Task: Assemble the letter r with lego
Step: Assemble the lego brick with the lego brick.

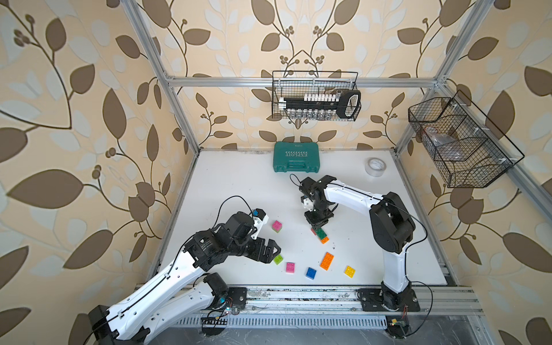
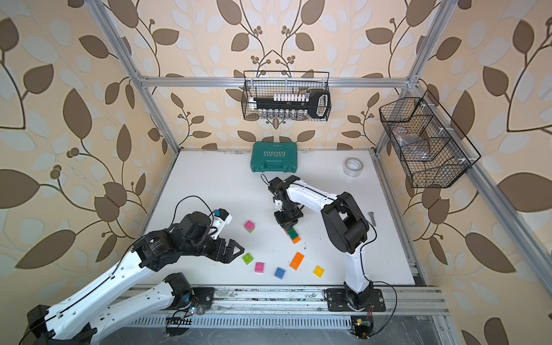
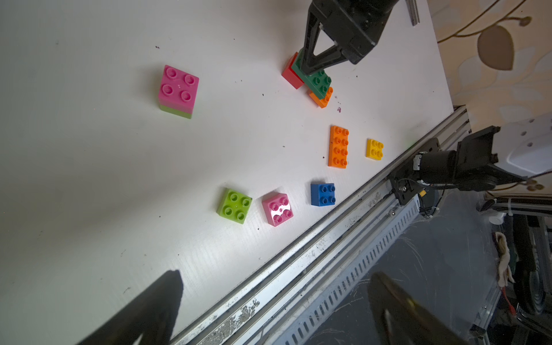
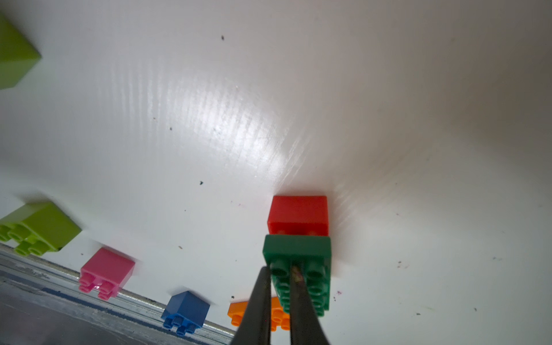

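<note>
Pinching narrow, right gripper (image 4: 280, 270) clamps stud column on glossy dark green brick (image 4: 316, 251), stacked over red brick (image 4: 298, 213), mid-table. Left gripper (image 1: 268, 253) spread wide beside lime brick (image 1: 278, 259). Blue brick (image 1: 311, 273) near front rail (image 1: 298, 294); smooth white table (image 1: 239, 185) open beyond.

Overhead, the right gripper (image 1: 317, 226) hides most of the red brick (image 1: 312, 231) and one end of the dark green brick (image 1: 321, 234). From its wrist camera, its fingers (image 4: 257, 298) cover part of the orange brick (image 4: 237, 312) (a lime brick (image 4: 15, 56) is cropped at the frame's edge).
</note>
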{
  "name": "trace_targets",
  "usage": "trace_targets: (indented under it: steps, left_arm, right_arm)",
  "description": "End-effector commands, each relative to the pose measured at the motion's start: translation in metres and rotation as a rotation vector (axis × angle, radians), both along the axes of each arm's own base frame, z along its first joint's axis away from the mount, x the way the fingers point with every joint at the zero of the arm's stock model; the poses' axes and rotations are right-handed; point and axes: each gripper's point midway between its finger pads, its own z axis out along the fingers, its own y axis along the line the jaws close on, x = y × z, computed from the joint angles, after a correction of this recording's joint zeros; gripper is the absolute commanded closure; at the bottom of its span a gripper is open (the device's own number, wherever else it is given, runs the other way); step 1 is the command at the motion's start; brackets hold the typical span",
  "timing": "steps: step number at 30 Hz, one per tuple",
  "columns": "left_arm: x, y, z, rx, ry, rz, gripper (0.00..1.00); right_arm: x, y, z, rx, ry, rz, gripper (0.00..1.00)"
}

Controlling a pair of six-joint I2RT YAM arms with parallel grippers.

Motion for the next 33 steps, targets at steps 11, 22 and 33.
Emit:
trace_targets:
  steps: [11, 22, 33]
  left_arm:
    - [-0.001, -0.001, 0.006, -0.008, -0.009, -0.003, 0.01]
    - [-0.001, -0.001, 0.006, -0.008, -0.01, -0.003, 0.01]
    - [-0.001, -0.001, 0.007, -0.014, -0.014, -0.004, 0.01]
  right_arm:
    - [-0.008, -0.024, -0.067, -0.106, 0.143, 0.005, 0.82]
    - [0.003, -0.02, -0.049, -0.107, 0.11, -0.014, 0.61]
    - [0.014, -0.001, 0.018, 0.036, 0.012, -0.052, 0.57]
